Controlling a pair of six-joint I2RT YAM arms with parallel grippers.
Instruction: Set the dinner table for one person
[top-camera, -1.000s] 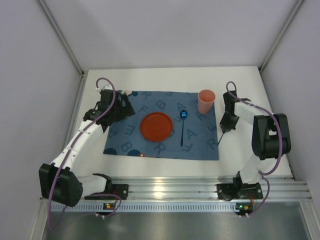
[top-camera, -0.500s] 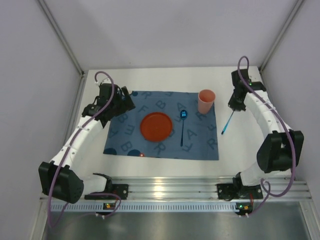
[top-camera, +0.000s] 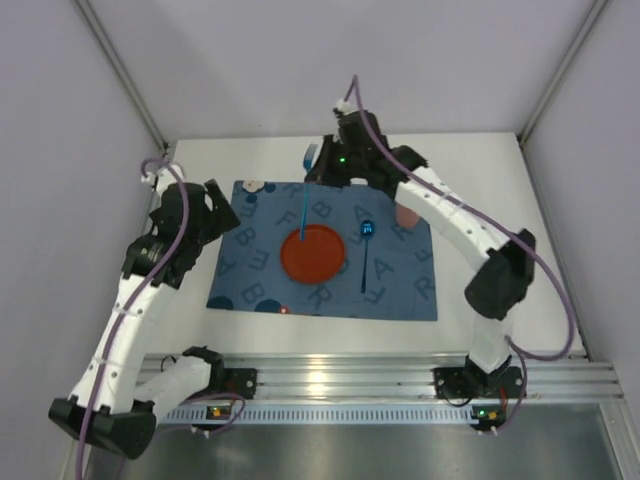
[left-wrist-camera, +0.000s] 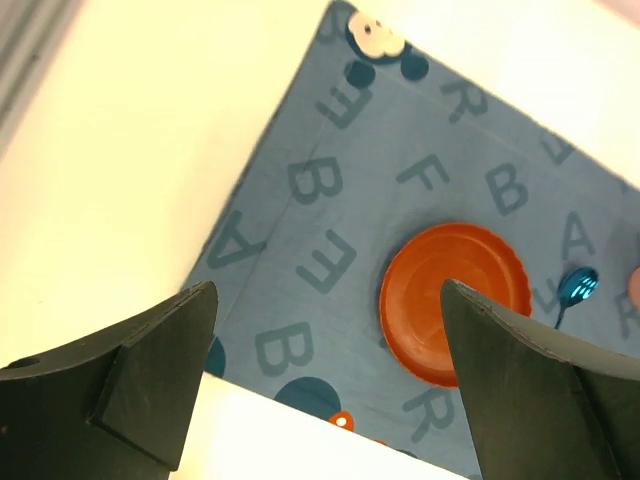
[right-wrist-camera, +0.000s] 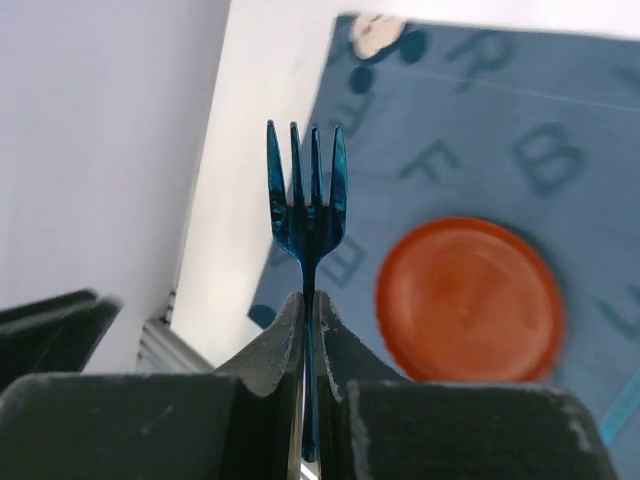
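The white dinner table (top-camera: 320, 336) carries a blue letter-printed mat (top-camera: 250, 262). On the mat lie an orange plate (top-camera: 311, 253) and, right of it, a blue spoon (top-camera: 366, 252). A pink cup (top-camera: 404, 215) at the mat's far right is partly hidden by my right arm. My right gripper (top-camera: 318, 166) (right-wrist-camera: 308, 300) is shut on a blue fork (top-camera: 304, 200) (right-wrist-camera: 306, 195), held in the air over the mat's far side above the plate (right-wrist-camera: 468, 300). My left gripper (top-camera: 222, 215) (left-wrist-camera: 325, 400) is open and empty, raised over the mat's left edge (left-wrist-camera: 300, 250). The left wrist view also shows the plate (left-wrist-camera: 455, 300).
A ribbed silver rail (top-camera: 330, 380) runs along the table's near edge. Grey walls close in the left, far and right sides. My right arm stretches diagonally over the mat's right part. The spoon's bowl (left-wrist-camera: 578, 285) shows in the left wrist view.
My right arm has swung from the table's right side across to the far middle, carrying the fork over the mat. My left arm has drawn back to the left and risen.
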